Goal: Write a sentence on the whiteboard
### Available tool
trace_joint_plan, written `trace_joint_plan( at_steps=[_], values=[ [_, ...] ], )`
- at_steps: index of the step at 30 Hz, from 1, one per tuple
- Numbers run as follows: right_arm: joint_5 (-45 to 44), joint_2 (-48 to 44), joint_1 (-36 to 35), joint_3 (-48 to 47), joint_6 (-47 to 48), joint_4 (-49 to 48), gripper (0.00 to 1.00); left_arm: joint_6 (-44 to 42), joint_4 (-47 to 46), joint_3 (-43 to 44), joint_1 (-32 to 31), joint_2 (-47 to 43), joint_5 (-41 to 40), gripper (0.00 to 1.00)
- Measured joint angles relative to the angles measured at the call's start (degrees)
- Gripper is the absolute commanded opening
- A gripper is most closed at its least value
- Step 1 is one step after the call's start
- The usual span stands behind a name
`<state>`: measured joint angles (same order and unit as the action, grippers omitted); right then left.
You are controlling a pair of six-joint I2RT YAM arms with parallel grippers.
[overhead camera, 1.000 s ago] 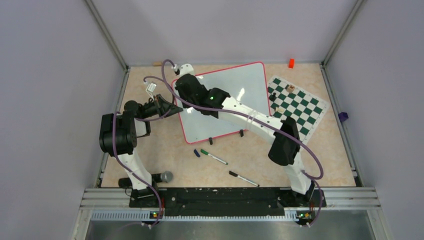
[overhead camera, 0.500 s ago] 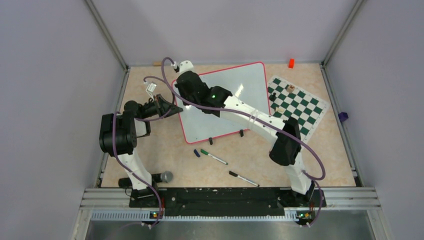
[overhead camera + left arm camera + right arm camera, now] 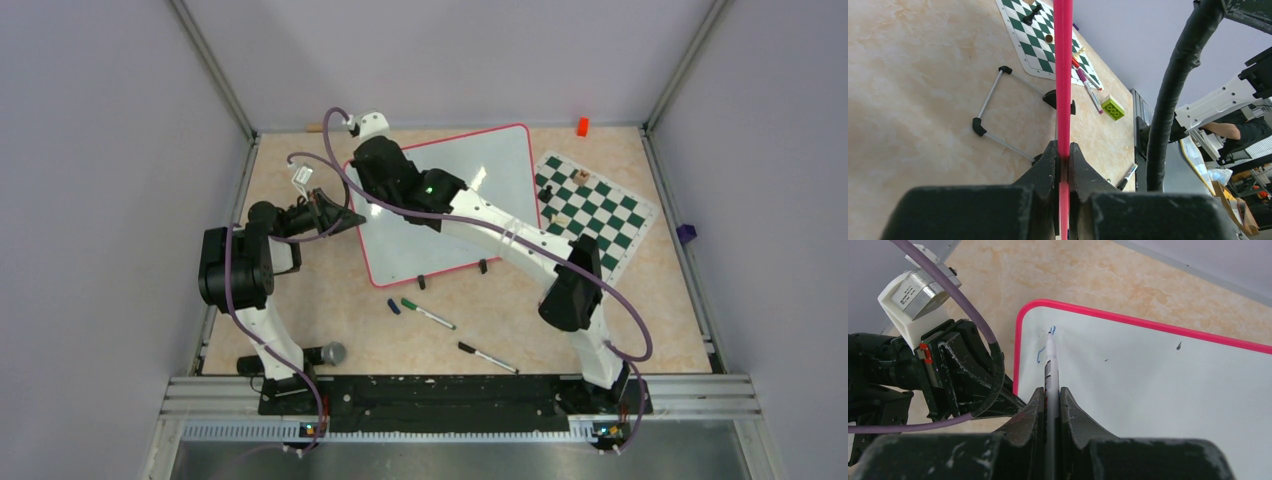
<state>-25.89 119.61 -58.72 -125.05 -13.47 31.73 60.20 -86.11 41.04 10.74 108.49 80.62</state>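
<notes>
The whiteboard point(image 3: 505, 165), white with a red frame, lies tilted on the table. My left gripper point(image 3: 1063, 150) is shut on its red left edge point(image 3: 1063, 75), which shows from above as the left gripper point(image 3: 350, 216) pinching the board's side. My right gripper point(image 3: 1050, 392) is shut on a white marker point(image 3: 1051, 360). The marker's tip touches the board near its far left corner. Of the sentence I see only a short curved blue stroke point(image 3: 1039, 356) and a small blue mark at the tip. From above, the right gripper point(image 3: 362, 172) sits over that corner.
A green-and-white chess mat point(image 3: 595, 215) with a few pieces lies right of the board. A green-capped marker point(image 3: 428, 314), a blue cap point(image 3: 393, 307) and a black marker point(image 3: 488, 358) lie in front. An orange block point(image 3: 582, 126) sits at the back wall.
My right wrist has shifted slightly toward the board's far left corner with the marker. The left arm and the board have not moved.
</notes>
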Motion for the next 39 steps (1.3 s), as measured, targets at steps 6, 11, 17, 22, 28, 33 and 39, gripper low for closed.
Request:
trace_joint_plan(
  at_steps=[6, 11, 17, 22, 28, 33, 39],
  values=[
    [-0.1, 0.0, 0.1, 0.0, 0.0, -0.3, 0.00, 0.0, 0.0, 0.0, 0.0, 0.0, 0.0, 0.00],
    [-0.2, 0.1, 0.1, -0.7, 0.2, -0.5, 0.00, 0.0, -0.1, 0.0, 0.0, 0.0, 0.0, 0.00],
    [-0.4, 0.6, 0.3, -1.8, 0.5, -0.9, 0.00, 0.0, -0.1, 0.0, 0.0, 0.0, 0.1, 0.00],
    [-0.6, 2.0, 0.4, -1.8, 0.5, -0.9, 0.00, 0.0, -0.1, 0.0, 0.0, 0.0, 0.1, 0.00],
    [-0.7, 2.6, 0.4, -1.8, 0.5, -0.8, 0.00, 0.0, -0.1, 0.0, 0.0, 0.0, 0.1, 0.00],
    [-1.3, 2.6, 0.4, -1.8, 0.5, -0.8, 0.00, 0.0, -0.1, 0.0, 0.0, 0.0, 0.1, 0.00],
    [-2.5, 2.6, 0.4, -1.8, 0.7, -0.8, 0.00, 0.0, 0.0, 0.0, 0.0, 0.0, 0.0, 0.00]
  ],
)
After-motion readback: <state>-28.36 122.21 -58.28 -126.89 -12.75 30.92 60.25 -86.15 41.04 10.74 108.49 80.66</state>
